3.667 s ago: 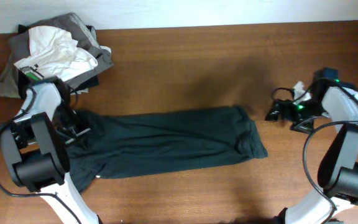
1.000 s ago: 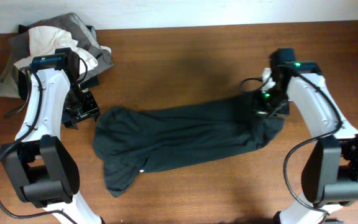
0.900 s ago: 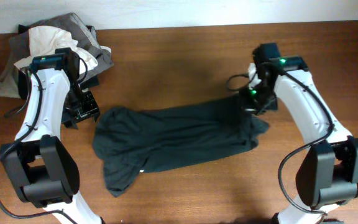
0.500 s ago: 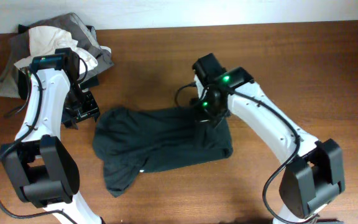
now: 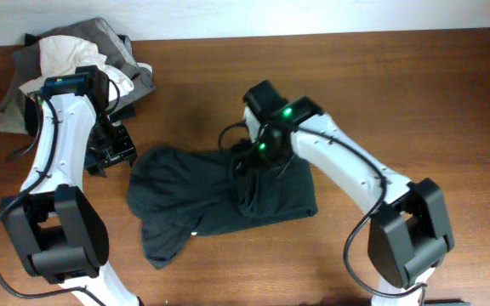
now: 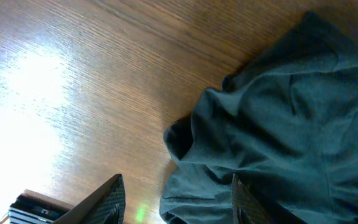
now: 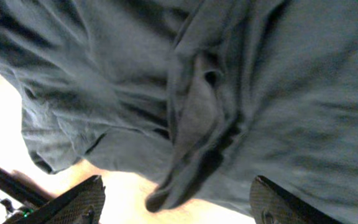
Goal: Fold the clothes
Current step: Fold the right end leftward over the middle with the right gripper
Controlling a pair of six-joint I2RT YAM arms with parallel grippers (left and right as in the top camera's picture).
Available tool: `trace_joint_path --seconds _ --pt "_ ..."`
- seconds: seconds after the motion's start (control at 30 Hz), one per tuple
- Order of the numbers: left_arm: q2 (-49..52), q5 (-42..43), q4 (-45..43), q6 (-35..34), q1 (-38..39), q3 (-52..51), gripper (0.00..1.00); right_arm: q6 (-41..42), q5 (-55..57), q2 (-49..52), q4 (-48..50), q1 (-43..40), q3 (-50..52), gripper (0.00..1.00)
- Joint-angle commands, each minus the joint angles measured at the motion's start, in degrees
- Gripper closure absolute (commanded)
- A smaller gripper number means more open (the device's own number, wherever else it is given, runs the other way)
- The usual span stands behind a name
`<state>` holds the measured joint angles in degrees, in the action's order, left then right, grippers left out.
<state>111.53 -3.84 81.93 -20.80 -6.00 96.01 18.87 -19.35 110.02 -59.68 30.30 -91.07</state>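
1. The dark T-shirt (image 5: 185,191) lies crumpled on the wooden table (image 5: 415,102), a little left of the middle, between the two arms.
2. Its right part is doubled over on itself, ending in a fairly straight edge on the right. Its left part spreads out wider, with a loose flap trailing toward the front edge of the table.
3. The right claw (image 7: 176,186) hangs just over the middle of the shirt, near its back edge. Its fingers stand wide apart and grip nothing.
4. In the right wrist view a raised, rumpled ridge of dark fabric runs between those fingers without being pinched by either of them.
5. The left claw (image 6: 177,186) sits at the shirt's back left corner, over bare wood just beside the cloth.
6. Its fingers are partly spread and hold nothing. The left wrist view shows the bunched rim of the shirt and a strip of table between them.
7. A heap of other clothing sits at the far left corner of the table, with a white garment (image 5: 75,55) on top of grey clothes (image 5: 134,72), apart from the shirt.
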Motion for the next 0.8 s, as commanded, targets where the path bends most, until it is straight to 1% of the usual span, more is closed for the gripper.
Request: trace_joint_path --seconds 0.0,0.03,0.07,0.1,0.13,0.17,0.27,0.37,0.4,0.53,0.57,0.63,0.7,0.73,0.77 --pt "-0.70 -0.04 0.66 -0.15 0.24 0.63 0.45 -4.11 0.72 -0.15 -4.72 -6.67 -3.98 0.27" --pt "-0.70 -0.04 0.63 -0.17 0.24 0.63 0.45 -5.57 0.72 0.02 -5.35 -7.65 -3.50 0.35" --pt "-0.70 -0.04 0.63 -0.17 0.24 0.63 0.45 -5.99 0.70 0.02 -5.09 -8.31 -1.64 0.52" --pt "-0.70 -0.04 0.61 -0.17 0.24 0.63 0.45 -5.99 0.74 0.02 -4.74 -8.31 -0.11 0.67" --pt "-0.70 -0.04 0.61 -0.17 0.24 0.63 0.45 -5.14 0.68 0.04 -2.25 -7.82 4.68 0.83" --pt "-0.70 -0.04 0.61 -0.17 0.24 0.63 0.45 -4.66 -0.11 0.04 -0.68 -7.65 6.75 0.87" --pt "-0.70 -0.04 0.61 -0.17 0.24 0.63 0.45 -4.50 -9.99 0.04 7.04 -6.54 14.08 0.88" --pt "-0.70 -0.04 0.44 -0.17 0.24 0.63 0.45 -0.28 -11.21 0.04 11.06 -4.13 18.34 0.88" --pt "-0.70 -0.04 0.37 -0.17 0.24 0.63 0.45 -0.31 -12.17 0.04 12.26 -3.04 19.12 0.89" --pt "-0.70 -0.04 0.20 -0.17 0.24 0.63 0.45 1.62 -13.40 0.02 16.13 3.56 19.15 0.89" --pt "-0.70 -0.04 0.22 -0.17 0.24 0.63 0.45 2.47 -12.04 0.02 16.44 4.68 18.86 0.89" --pt "-0.70 -0.04 0.28 -0.17 0.24 0.63 0.45 3.06 -8.41 -0.07 14.60 4.02 16.98 0.92" --pt "-0.70 -0.04 0.42 -0.17 0.24 0.63 0.45 0.83 -5.38 -1.07 9.99 0.28 10.95 0.94" --pt "-0.70 -0.04 0.42 -0.17 0.24 0.63 0.45 -0.66 -4.00 -1.57 8.35 -2.23 6.75 0.91" --pt "-0.70 -0.04 0.37 -0.17 0.24 0.63 0.45 -0.74 -1.97 -1.66 7.80 -4.76 2.91 0.82"
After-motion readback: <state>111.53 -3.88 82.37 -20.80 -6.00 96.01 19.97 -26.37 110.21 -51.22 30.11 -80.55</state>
